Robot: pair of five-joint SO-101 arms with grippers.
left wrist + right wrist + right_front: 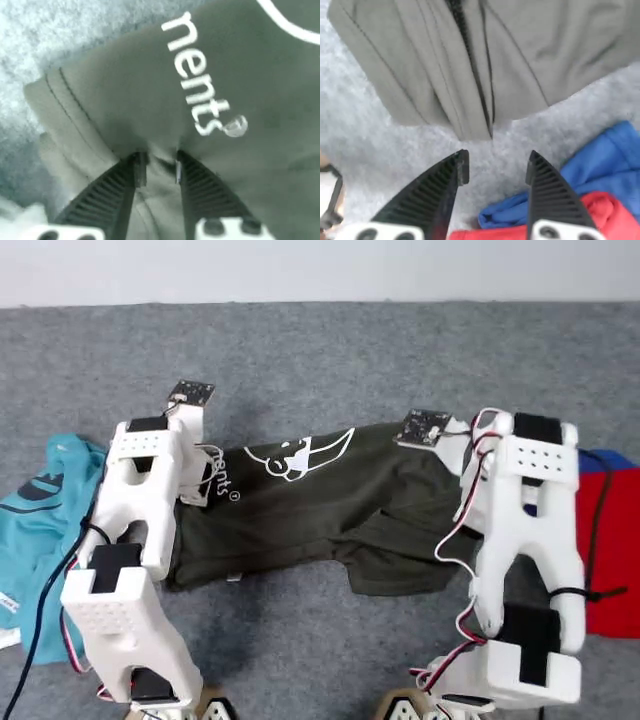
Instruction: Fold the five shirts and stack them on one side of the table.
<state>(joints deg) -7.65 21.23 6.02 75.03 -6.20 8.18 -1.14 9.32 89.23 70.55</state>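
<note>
The left gripper (157, 169) is part open over a fold of the olive shirt (150, 90). The right gripper (495, 167) hangs with fingers apart over the grey tabletop (385, 145), that shirt's hem just beyond its tips and a blue shirt (605, 155) and a red shirt (605, 210) beside it.

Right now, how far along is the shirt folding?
Possibly done: the red shirt and blue shirt lie together at one side, though how neatly they are folded I cannot tell. In hand: the left gripper is part open over the partly folded dark green shirt; the right gripper is open above the table beside it. Left: finishing that fold, then the teal shirt, which lies loose.
</note>
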